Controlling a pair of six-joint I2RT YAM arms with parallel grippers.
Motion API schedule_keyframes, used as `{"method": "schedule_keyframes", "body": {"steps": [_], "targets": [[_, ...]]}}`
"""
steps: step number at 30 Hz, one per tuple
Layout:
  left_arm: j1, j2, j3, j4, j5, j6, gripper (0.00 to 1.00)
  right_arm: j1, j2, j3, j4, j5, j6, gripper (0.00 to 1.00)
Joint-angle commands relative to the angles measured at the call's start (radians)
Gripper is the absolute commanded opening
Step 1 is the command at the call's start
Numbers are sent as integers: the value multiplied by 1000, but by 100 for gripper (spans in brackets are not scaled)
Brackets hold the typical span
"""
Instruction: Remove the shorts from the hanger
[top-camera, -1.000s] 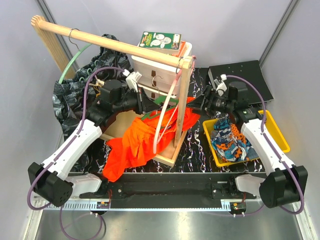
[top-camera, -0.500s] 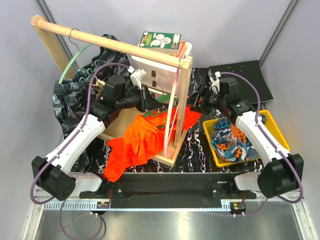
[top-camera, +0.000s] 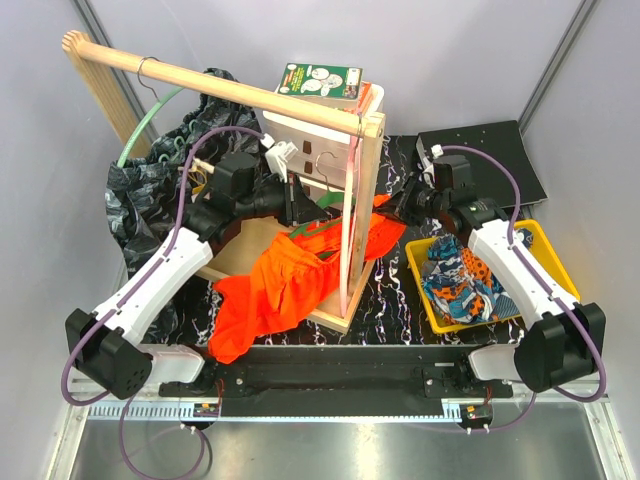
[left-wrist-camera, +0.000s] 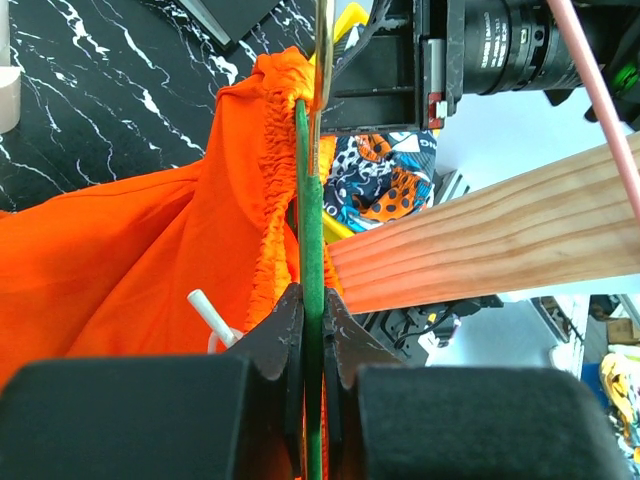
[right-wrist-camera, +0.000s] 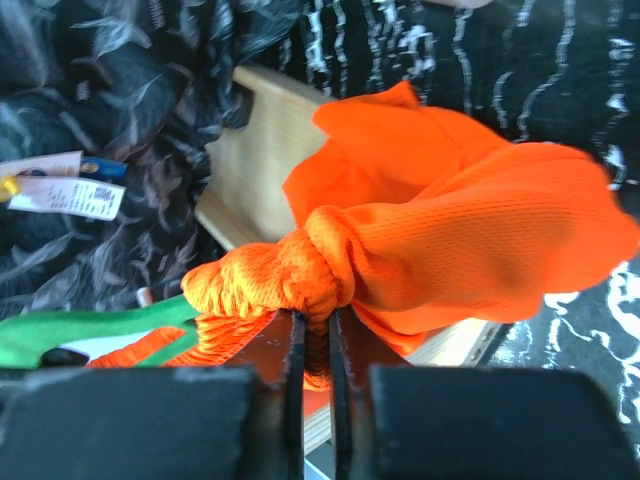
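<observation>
The bright orange shorts (top-camera: 285, 285) hang from a green hanger (top-camera: 322, 211) under the wooden rail (top-camera: 220, 88) and spill over the rack's base. My left gripper (left-wrist-camera: 312, 312) is shut on the green hanger's bar (left-wrist-camera: 306, 190), with the gathered orange waistband (left-wrist-camera: 268, 230) just beyond it. My right gripper (right-wrist-camera: 317, 325) is shut on a bunched fold of the orange shorts' waistband (right-wrist-camera: 300, 275), beside the hanger's end (right-wrist-camera: 80, 332). The blue, orange and white patterned shorts (top-camera: 462, 280) lie in the yellow bin. A black plastic bag lies at the left.
A yellow bin (top-camera: 560, 262) sits at the right, a black plate (top-camera: 495, 150) behind it. A pink hanger (top-camera: 347, 240) and a mint hanger (top-camera: 150, 122) hang from the rail. A white box (top-camera: 310, 135) stands behind the rack's wooden base (top-camera: 240, 262).
My right arm reached left to the rack and its jaws closed on the orange waistband. My left gripper shifted slightly right, still holding the green hanger.
</observation>
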Motion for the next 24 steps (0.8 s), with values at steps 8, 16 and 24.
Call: {"method": "schedule_keyframes", "body": {"steps": [8, 16, 24], "targets": [[0, -75, 50, -82, 61, 151, 0, -193, -7, 33, -88, 58, -66, 0], [64, -123, 17, -77, 75, 150, 0, -384, 2, -14, -125, -28, -115, 0], [147, -201, -26, -43, 135, 146, 0, -436, 27, -63, -128, -53, -136, 0]]}}
